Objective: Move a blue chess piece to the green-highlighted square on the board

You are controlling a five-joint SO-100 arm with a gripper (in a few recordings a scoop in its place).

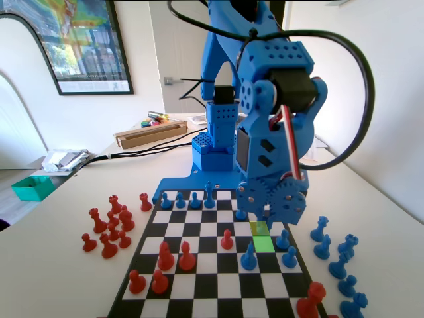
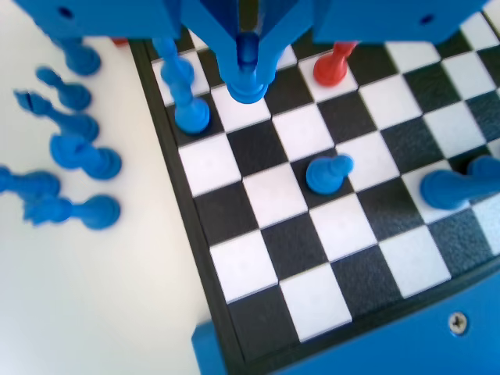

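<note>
I am holding the small blue plastic pawn (image 2: pixel 247 74) clamped in the blue two-finger gripper (image 2: pixel 248 55), lowering toward the lime-green square (image 1: pixel 264 242) near the chequered board's (image 1: pixel 199 281) right edge, release remaining.

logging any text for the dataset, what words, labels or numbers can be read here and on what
None can be read.
The framed poster on the wall has a line of print along its bottom edge, too small and blurred to read.
The board, the pieces and the blue arm show no lettering.
</note>
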